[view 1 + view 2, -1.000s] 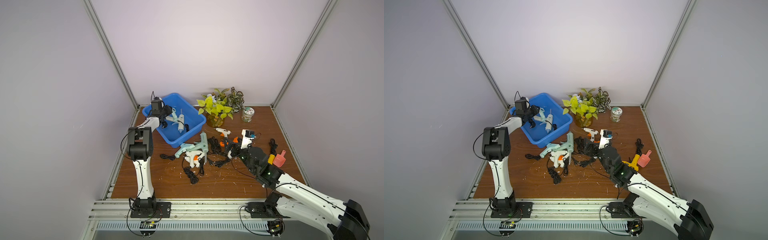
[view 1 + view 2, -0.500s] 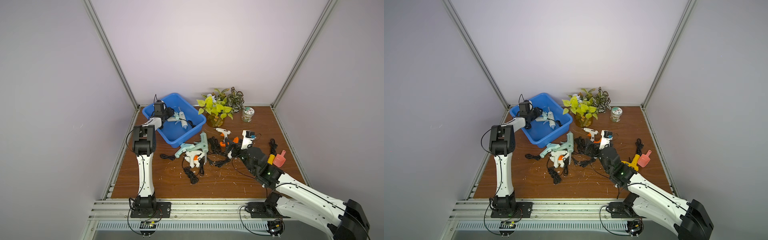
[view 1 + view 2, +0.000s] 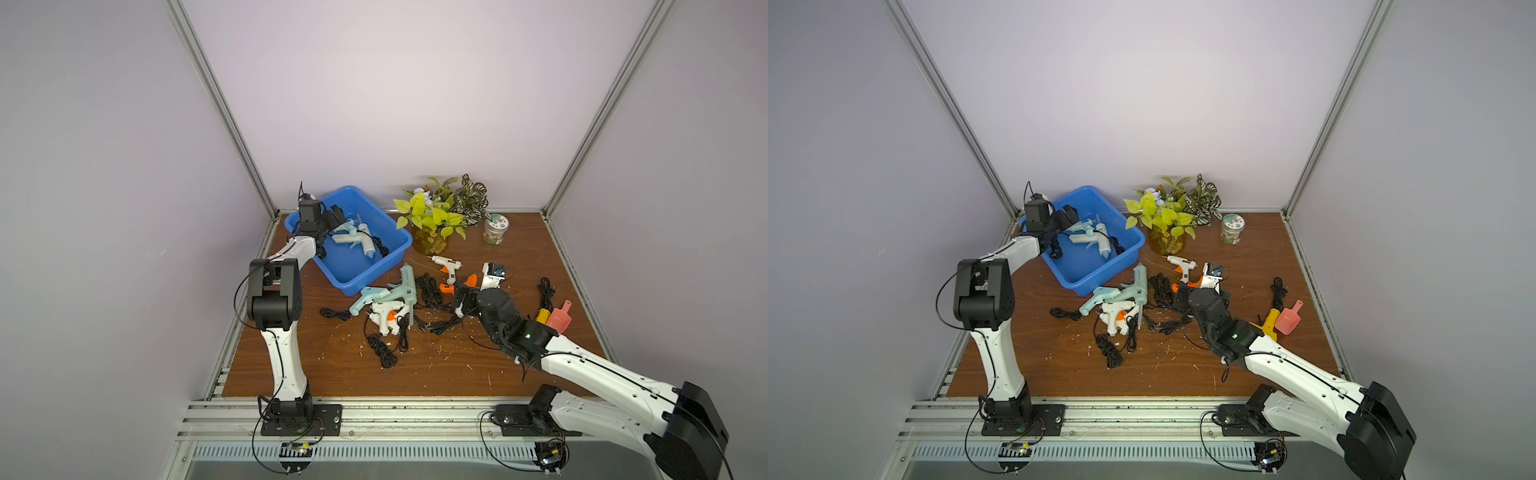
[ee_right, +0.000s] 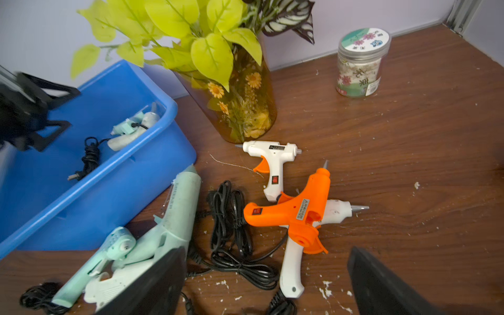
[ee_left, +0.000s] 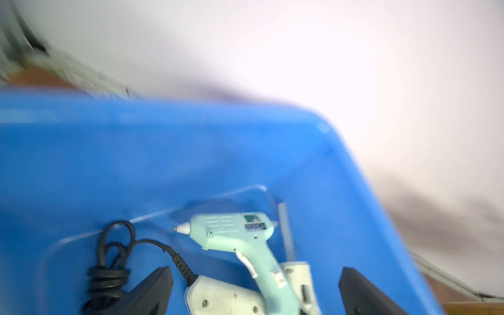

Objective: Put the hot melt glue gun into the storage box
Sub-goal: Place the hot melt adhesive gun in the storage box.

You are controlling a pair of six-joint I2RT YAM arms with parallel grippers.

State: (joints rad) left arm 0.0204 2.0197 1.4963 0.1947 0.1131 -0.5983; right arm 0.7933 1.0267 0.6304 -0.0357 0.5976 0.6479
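While the left end effector (image 5: pixel 255 271) gapes wide, the mint glue gun (image 5: pixel 231 231) lies along the storage box (image 5: pixel 136 152) wall.

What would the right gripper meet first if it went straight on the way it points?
Probably the small white glue gun with the orange trigger, or the vase beside it; the open right gripper points that way, though depth is unclear.

free: front tabletop (image 3: pixel 415 374), storage box (image 3: pixel 345 270) near half | blocked: gun-and-cord pile (image 3: pixel 390 299), vase (image 3: pixel 430 245)
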